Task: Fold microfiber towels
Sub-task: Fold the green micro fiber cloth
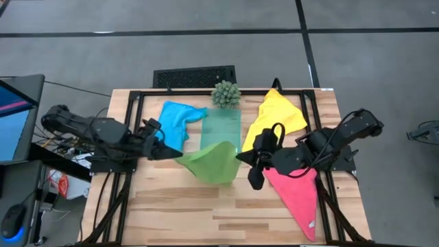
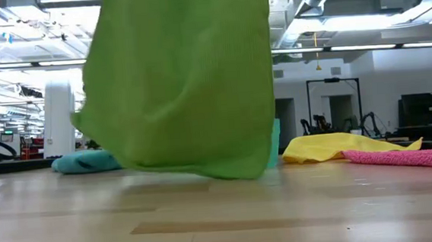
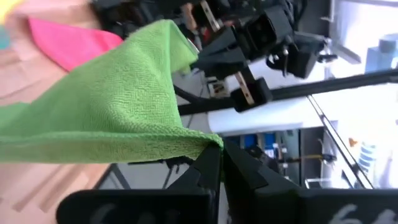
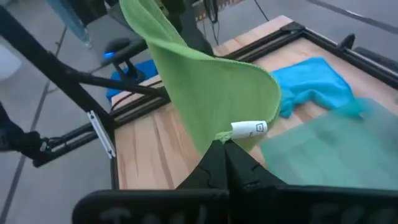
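The lime green towel hangs between my two grippers above the table's middle. In the low view the green towel hangs as a broad sheet with its lower edge close above the tabletop. My left gripper is shut on its left corner and my right gripper on its right corner. The blue towel lies crumpled at the far left, the yellow towel at the far right, and the pink towel flat at the near right. My left gripper pinches a corner of the green towel between its two fingers, coming level from the table's left. The cloth runs from there toward the other gripper and hangs below. My right gripper pinches the green towel's corner beside its white label between its two fingers, coming slanted down from the table's right. The cloth rises from the fingers toward the left gripper and hangs clear.
A translucent teal tray lies behind the green towel at the table's middle, with a small spiky green plant at the far edge. Bare wood lies at the near left. Black frame rails run along both table sides.
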### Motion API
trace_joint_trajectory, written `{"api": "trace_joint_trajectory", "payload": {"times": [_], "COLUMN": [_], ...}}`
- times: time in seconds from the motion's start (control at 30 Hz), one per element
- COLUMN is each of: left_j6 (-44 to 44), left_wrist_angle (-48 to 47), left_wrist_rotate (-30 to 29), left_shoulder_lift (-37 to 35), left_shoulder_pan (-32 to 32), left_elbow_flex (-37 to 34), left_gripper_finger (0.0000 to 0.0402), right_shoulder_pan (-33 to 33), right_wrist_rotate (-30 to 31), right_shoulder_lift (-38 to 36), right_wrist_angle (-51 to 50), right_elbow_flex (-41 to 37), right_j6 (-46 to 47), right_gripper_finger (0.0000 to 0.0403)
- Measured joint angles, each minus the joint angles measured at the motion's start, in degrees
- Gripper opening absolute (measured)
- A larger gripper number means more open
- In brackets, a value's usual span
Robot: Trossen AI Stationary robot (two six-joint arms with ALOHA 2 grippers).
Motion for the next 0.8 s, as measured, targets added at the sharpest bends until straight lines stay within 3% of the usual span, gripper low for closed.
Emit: {"api": "trace_joint_trajectory", "payload": {"times": [0.23, 0.57, 0.67, 0.8], "left_j6": [-3.5, -7.3, -7.2, -5.2], "left_wrist_angle": [-20.1, -39.3, -41.2, -36.3], "left_wrist_rotate": [-3.8, -4.8, -4.0, -4.6], "left_shoulder_lift": [0.0, 1.9, 3.2, 3.0], "left_shoulder_pan": [-4.4, -5.0, -5.0, -5.0], "left_elbow_flex": [7.2, 7.5, 7.5, 8.4], "left_gripper_finger": [0.0, 0.0, 0.0, 0.0], "right_shoulder_pan": [2.1, 3.6, 2.9, 1.4], "right_wrist_rotate": [-0.1, -0.7, -2.4, -3.1], "right_shoulder_lift": [3.9, 9.2, 11.5, 12.1], "right_wrist_angle": [-7.5, -14.0, -14.0, -14.6], "right_elbow_flex": [7.1, 7.6, 7.6, 9.0], "right_j6": [0.7, 6.7, 6.9, 4.6], "right_gripper_finger": [0.0, 0.0, 0.0, 0.0]}}
